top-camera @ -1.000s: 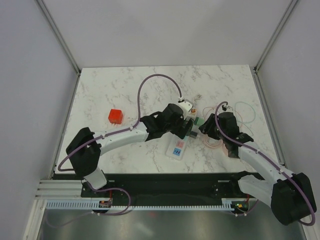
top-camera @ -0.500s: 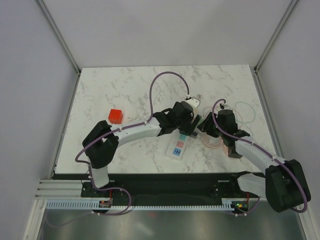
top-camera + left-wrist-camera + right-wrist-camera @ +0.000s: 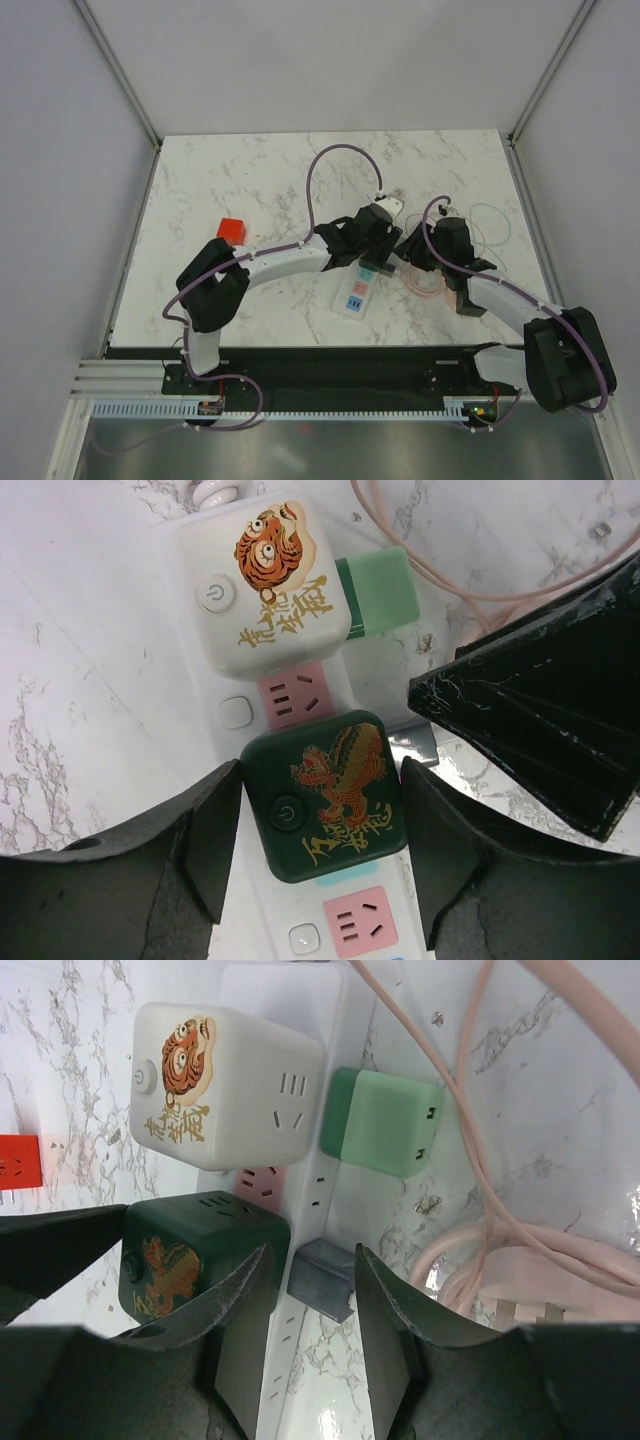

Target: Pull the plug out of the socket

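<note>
The socket (image 3: pixel 355 297) is a long white strip lying on the marble. Plugged into its top are a dark green cube plug with a dragon (image 3: pixel 325 795) and a white tiger cube (image 3: pixel 265 580). On its side sit a mint plug (image 3: pixel 380 1120) and a small grey plug (image 3: pixel 322 1278). My left gripper (image 3: pixel 320 845) is closing on the dark green cube, one finger at each side. My right gripper (image 3: pixel 312 1265) is open and straddles the grey plug; its left finger overlaps the strip's edge (image 3: pixel 330 1190), with a gap to the plug.
A pink cable coil (image 3: pixel 430 280) lies right of the strip under the right arm, and its loops (image 3: pixel 500 1250) run past the mint plug. A red cube (image 3: pixel 232 230) sits to the left. The two grippers are close together over the strip.
My left gripper moved right along the strip and began closing from wide open onto the dark green cube. The right gripper's fingers narrowed around the grey plug.
</note>
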Motion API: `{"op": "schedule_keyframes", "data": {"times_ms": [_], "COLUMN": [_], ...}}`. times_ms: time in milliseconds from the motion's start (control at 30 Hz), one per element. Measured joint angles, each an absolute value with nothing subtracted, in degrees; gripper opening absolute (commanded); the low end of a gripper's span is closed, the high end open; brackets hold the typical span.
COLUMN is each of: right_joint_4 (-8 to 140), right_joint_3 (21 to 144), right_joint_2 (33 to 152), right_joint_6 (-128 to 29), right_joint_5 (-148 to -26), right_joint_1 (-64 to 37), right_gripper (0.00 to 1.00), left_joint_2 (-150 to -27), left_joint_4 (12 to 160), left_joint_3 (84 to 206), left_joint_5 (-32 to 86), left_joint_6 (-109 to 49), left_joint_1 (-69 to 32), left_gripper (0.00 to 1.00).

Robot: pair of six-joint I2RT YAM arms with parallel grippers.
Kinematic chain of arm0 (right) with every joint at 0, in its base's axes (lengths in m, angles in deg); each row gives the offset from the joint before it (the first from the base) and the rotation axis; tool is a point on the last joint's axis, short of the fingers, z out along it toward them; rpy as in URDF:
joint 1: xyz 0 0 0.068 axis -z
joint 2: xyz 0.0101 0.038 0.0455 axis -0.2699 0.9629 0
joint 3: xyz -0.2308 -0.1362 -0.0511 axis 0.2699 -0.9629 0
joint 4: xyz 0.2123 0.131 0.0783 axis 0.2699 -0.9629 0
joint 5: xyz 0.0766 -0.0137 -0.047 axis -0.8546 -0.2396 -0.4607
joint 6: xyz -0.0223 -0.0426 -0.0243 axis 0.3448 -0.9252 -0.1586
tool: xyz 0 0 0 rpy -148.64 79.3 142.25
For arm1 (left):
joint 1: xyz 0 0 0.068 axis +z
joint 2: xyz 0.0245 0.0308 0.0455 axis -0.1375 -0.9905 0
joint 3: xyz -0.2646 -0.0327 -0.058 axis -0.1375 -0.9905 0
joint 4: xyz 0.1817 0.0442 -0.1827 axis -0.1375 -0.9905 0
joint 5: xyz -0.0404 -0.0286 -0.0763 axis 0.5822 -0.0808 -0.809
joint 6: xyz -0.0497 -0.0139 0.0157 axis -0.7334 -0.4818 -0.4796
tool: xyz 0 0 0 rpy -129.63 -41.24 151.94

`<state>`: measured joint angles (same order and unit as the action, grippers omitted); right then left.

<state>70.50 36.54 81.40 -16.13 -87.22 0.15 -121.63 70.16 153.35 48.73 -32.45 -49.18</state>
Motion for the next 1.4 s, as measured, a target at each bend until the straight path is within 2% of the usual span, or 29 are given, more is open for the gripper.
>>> {"op": "schedule_keyframes", "data": {"times_ms": [267,333,367,467,667,800,1000,1133,1200,1233,1300,1333,1400], "right_joint_4": [74.94,76.33,76.71,77.43,78.32,78.87,79.85,80.22,80.36,80.6,81.36,81.69,82.61], "right_joint_3": [36.1,35.82,35.75,35.75,35.75,35.75,35.75,35.75,35.75,35.75,35.78,35.78,35.78], "right_joint_2": [84.89,85.97,86.58,87.93,88.17,88.24,89.55,90.82,91.45,91.82,92.7,93.2,94.36], "right_joint_6": [-14.62,-14.09,-13.83,-13.5,-13.28,-13.24,-12.85,-12.8,-12.74,-12.65,-12.52,-12.41,-12.17], "right_joint_5": [-89.36,-89.93,-90.19,-90.39,-90.41,-90.43,-90.47,-90.47,-90.5,-90.52,-90.67,-90.74,-91.0], "right_joint_1": [0.15,0.15,0.15,0.15,0.15,0.15,0.15,0.15,0.15,0.15,0.15,0.15,0.15], "right_gripper": [0.42,0.42,0.42,0.42,0.42,0.42,0.42,0.42,0.42,0.42,0.41,0.41,0.41], "left_joint_2": [-121.83,-121.83,-121.83,-121.83,-122.03,-122.7,-123.69,-123.78,-123.78,-123.8,-123.82,-123.86,-123.86], "left_joint_4": [70.09,70.05,69.92,69.65,68.95,68.93,68.69,68.39,68.25,68.12,68.01,67.97,67.88], "left_joint_3": [153.72,153.74,153.81,153.81,153.81,153.83,154.14,154.44,154.49,154.57,154.66,154.68,154.77], "left_joint_5": [48.77,48.77,48.75,48.59,47.79,47.65,48.11,48.2,48.22,48.2,48.2,48.16,48.09], "left_joint_6": [-33.19,-33.26,-33.28,-33.26,-33.28,-33.28,-33.28,-33.28,-33.28,-33.28,-33.28,-33.28,-33.26], "left_joint_1": [-49.2,-49.2,-49.2,-49.18,-49.61,-49.66,-49.68,-49.77,-49.77,-49.77,-49.77,-49.77,-49.77], "left_gripper": [0.55,0.59,0.67,0.78,0.83,0.82,0.66,0.46,0.39,0.32,0.27,0.19,0.1]}}
